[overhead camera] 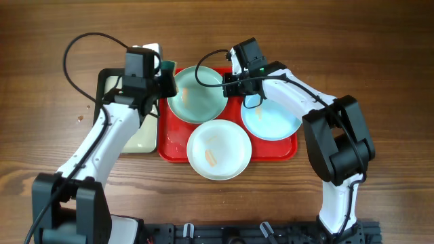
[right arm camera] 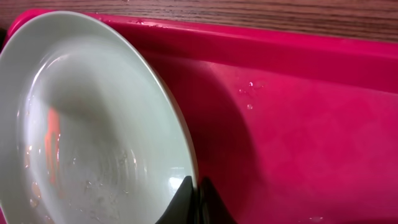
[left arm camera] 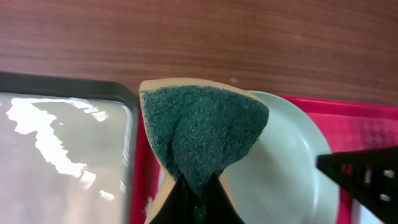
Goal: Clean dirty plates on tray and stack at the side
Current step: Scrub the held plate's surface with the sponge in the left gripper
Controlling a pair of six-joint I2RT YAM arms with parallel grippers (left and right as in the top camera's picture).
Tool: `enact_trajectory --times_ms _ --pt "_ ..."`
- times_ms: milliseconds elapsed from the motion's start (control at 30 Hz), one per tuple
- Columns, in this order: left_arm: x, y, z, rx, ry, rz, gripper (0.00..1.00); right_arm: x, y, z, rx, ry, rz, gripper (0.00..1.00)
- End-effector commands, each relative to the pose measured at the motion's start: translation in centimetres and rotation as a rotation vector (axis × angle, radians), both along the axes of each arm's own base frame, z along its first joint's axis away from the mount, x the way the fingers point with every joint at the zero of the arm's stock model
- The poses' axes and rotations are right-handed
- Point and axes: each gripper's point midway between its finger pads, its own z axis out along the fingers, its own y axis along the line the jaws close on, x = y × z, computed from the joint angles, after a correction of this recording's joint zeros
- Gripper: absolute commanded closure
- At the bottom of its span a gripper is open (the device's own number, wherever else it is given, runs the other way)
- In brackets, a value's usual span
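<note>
Three plates lie on the red tray (overhead camera: 285,150): a pale one (overhead camera: 196,102) at the back left, a light-blue one (overhead camera: 274,120) on the right and a white one (overhead camera: 227,146) in front with an orange smear. My right gripper (overhead camera: 227,85) is shut on the back-left plate's rim (right arm camera: 186,155), and that plate (right arm camera: 93,124) stands tilted, wet, with orange smears inside. My left gripper (left arm camera: 199,202) is shut on a green-faced sponge (left arm camera: 202,130), which hangs just over the same plate's (left arm camera: 286,168) left edge.
A smaller dark-rimmed tray (overhead camera: 139,139) with a pale inside (left arm camera: 62,155) lies just left of the red tray. Brown wooden table runs all round. The right gripper's black body (left arm camera: 367,180) shows at the left wrist view's right edge.
</note>
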Motion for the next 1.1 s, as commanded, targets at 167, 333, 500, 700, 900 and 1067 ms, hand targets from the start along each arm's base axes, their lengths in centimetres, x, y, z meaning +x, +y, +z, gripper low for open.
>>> enact_trajectory --times_ms 167,333,500,700,900,1067 --pt "-0.3 -3.4 -3.1 -0.068 0.101 -0.003 0.96 0.4 0.0 0.9 -0.001 -0.022 -0.014 0.96" --pt "-0.7 -3.6 -6.0 -0.059 0.173 0.007 0.96 0.3 0.0 0.9 -0.001 -0.022 -0.013 0.96" --pt "-0.5 -3.6 -7.3 -0.061 0.196 0.021 0.96 0.3 0.0 0.9 -0.002 -0.024 -0.011 0.96" --pt "-0.9 -3.6 -10.0 -0.069 0.263 0.051 0.96 0.3 0.4 0.9 -0.001 -0.030 0.000 0.96" --pt "-2.4 -6.0 -12.3 -0.170 0.365 -0.010 0.96 0.3 0.4 0.9 0.000 -0.031 0.001 0.96" --pt "-3.7 -8.4 -12.4 -0.296 0.432 -0.093 0.96 0.2 0.5 1.0 0.000 -0.032 0.003 0.96"
